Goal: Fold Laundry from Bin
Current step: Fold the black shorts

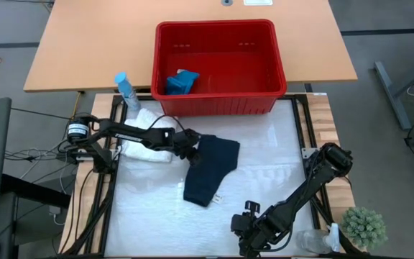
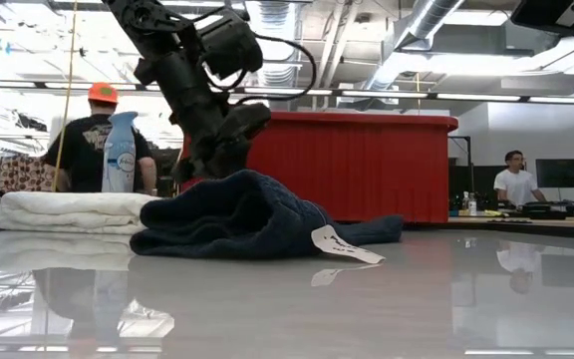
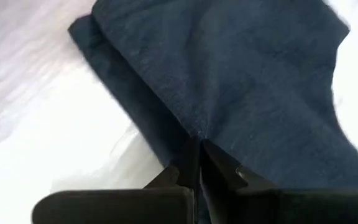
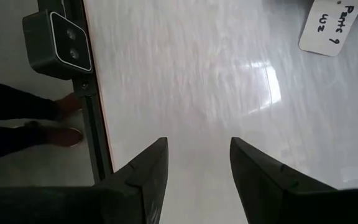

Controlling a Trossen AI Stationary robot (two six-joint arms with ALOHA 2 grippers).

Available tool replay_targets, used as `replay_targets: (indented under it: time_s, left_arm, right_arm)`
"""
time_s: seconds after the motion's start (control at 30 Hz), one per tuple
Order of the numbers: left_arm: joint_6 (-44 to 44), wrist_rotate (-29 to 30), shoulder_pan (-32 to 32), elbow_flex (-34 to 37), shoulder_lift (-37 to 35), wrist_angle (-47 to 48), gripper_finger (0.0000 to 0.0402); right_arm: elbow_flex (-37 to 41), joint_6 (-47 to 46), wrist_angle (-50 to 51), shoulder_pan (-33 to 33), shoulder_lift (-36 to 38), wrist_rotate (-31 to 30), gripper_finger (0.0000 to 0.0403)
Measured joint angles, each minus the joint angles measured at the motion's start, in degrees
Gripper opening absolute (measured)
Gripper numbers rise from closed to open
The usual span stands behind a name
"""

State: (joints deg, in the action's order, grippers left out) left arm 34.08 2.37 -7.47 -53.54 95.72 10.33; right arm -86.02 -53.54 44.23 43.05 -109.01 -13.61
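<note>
Left arm: extended low, pincer point(image 1: 190, 147) clamped tight. Right arm: folded at near edge, pincer point(image 1: 244, 232) fingers parted, empty.

navy cloth point(image 3: 241, 81) cut off by the left wrist view's edges, white towel point(image 1: 146, 144) partly under the left arm

Glossy white surface point(image 1: 264, 180), light glare across it. Beyond it a long tan wooden desk point(image 1: 85, 43). Grey floor point(image 1: 394, 36) to either side. Small potted green plant point(image 1: 365, 229) at near right corner. Open ceiling, exposed ducts point(image 2: 436, 20). Two people in the room: one in an orange cap point(image 2: 102, 94), one in a white shirt point(image 2: 514, 181).
</note>
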Motion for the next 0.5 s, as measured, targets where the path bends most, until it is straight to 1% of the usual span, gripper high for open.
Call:
replay_targets:
  time_s: [0.3, 0.4, 0.5]
  left_arm:
    - [-0.9, -0.4, 1.1, 0.0, 1.0, 2.7, 0.0002]
    - [-2.3, -1.8, 1.1, 0.1, 1.0, 3.7, 0.002]
    - [-3.8, -4.3, 1.1, 0.1, 1.0, 4.3, 0.0055]
  right_arm:
    - [0.0, 0.0, 0.5, -0.1, 0.0, -0.1, 0.0196]
    - [0.0, 0.0, 0.5, -0.1, 0.0, -0.1, 0.0196]
    - [0.0, 0.0, 0.5, -0.1, 0.0, -0.3, 0.0196]
